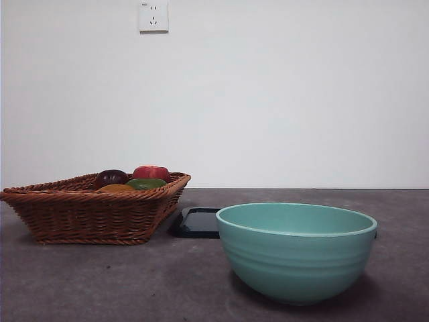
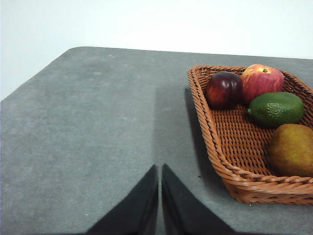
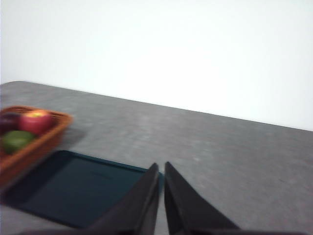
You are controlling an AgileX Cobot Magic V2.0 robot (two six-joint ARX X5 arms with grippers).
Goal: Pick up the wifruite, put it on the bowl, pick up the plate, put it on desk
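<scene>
The orange-brown wifruite (image 2: 292, 150) lies in the brown wicker basket (image 2: 234, 169), at its near end; in the front view the wifruite (image 1: 116, 189) just shows above the rim. The mint-teal bowl (image 1: 296, 251) stands on the desk (image 1: 100, 282) at the front right. A dark flat plate (image 1: 198, 222) lies on the desk behind the bowl, beside the basket; it also shows in the right wrist view (image 3: 73, 188). My left gripper (image 2: 160, 169) is shut and empty over bare desk beside the basket. My right gripper (image 3: 162, 166) is shut and empty, high up, short of the plate.
The basket (image 1: 94, 211) also holds a dark purple fruit (image 2: 223, 90), a red apple (image 2: 262, 81) and a green fruit (image 2: 275, 108). A white wall with a socket (image 1: 153, 16) stands behind the desk. Neither arm shows in the front view.
</scene>
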